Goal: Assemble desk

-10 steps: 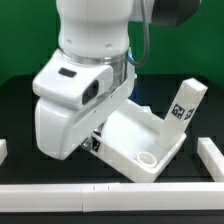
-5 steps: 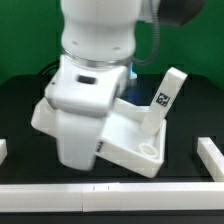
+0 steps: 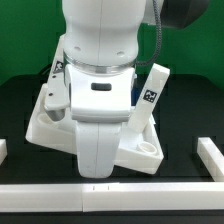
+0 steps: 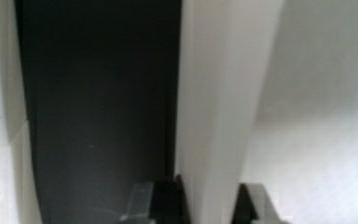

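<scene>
Got the claw (image 4: 206,205) pinched narrow and holding the desk top (image 3: 140,140) by an upright white wall, squeezed between both dark fingers (image 4: 153,203) in the wrist view. Seeing black table (image 4: 96,120) on one side of that wall and the desk top's white surface on the other, just past the fingers. Can't spot the claw itself from the exterior view, totally buried behind the big white arm (image 3: 98,90). Moving outward: finding the desk top spread to both sides of the claw, with a round socket (image 3: 148,147) in one near corner. Further off that same side, spotting a tagged leg (image 3: 150,95) sticking up at a slant. Over on the opposite side, catching another tagged white piece (image 3: 60,68), mostly hidden by the arm. Way out front, noticing a white rail (image 3: 110,190).
</scene>
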You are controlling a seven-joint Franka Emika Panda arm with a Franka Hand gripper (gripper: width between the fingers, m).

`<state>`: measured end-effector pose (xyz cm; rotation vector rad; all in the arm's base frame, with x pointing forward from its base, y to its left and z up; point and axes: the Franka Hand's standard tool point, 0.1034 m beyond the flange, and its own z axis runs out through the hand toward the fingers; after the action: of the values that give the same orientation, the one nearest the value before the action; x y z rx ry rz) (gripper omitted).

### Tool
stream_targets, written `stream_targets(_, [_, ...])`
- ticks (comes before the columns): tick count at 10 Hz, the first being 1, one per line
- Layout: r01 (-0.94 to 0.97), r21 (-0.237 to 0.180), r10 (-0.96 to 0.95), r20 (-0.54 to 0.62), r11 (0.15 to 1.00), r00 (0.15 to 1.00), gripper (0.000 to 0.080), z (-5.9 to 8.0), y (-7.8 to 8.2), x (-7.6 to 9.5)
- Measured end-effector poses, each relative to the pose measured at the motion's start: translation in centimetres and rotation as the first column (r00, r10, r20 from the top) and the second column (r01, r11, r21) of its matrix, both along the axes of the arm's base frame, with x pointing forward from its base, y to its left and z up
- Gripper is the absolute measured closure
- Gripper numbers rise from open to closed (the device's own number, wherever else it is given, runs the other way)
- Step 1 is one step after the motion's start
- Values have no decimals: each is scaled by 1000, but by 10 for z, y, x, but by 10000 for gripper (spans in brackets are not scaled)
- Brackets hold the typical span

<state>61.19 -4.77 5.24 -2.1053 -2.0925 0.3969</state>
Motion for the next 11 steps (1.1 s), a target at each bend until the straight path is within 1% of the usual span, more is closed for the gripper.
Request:
stream_targets(1, [45,-7,-46,-9,999,999,735,2,8,8])
stream_targets(2, [74,-10,-74,0,997,997,735,3,19,23])
stream_targets(3, [70,-3,-70,26,998,997,735,4,22,33])
stream_targets(4, [72,-3,-71,42,997,997,735,3,23,34])
stream_targets(7, [82,-7,-82,38,997,996,735,0,18,32])
stream_targets(9, [91,4,-91,35,996,995,735,-3,15,31])
stream_targets(11, [101,19,-101,37,995,994,735,-5,28,33])
